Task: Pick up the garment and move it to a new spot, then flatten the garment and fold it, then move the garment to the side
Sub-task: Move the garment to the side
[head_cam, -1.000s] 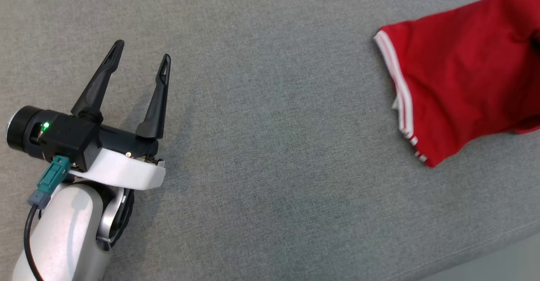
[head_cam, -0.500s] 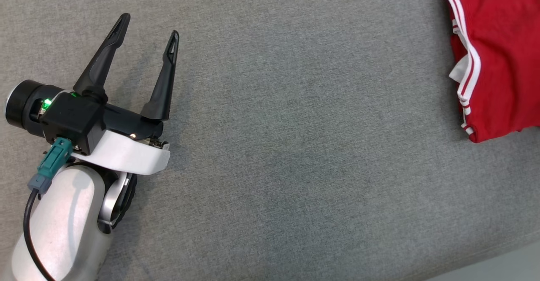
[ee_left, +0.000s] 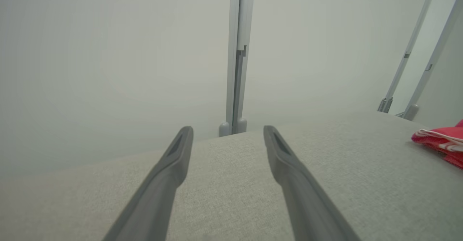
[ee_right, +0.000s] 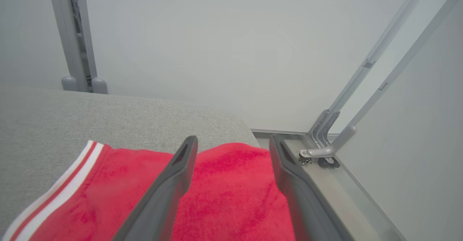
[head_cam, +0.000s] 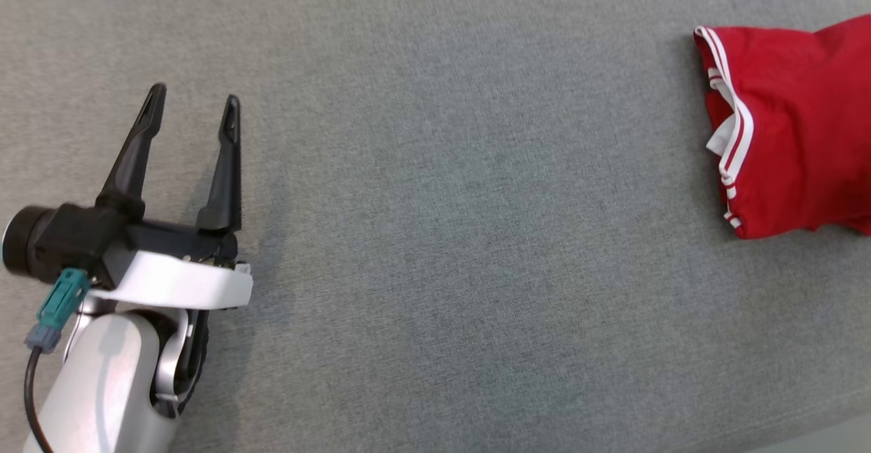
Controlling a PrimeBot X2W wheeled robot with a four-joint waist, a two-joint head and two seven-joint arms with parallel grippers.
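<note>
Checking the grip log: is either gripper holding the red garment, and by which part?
Nothing is held. The left gripper stands open over the grey surface; the right gripper is open over the red garment, which lies on that surface.

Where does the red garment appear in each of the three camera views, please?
Head view: red garment at the far right edge, upper half, white-striped hem facing left.
Left wrist view: a small red patch at the right edge, just below mid-height.
Right wrist view: along the bottom, lying beneath the open right claw.
Shared landmark: the grey fabric surface under it.
</note>
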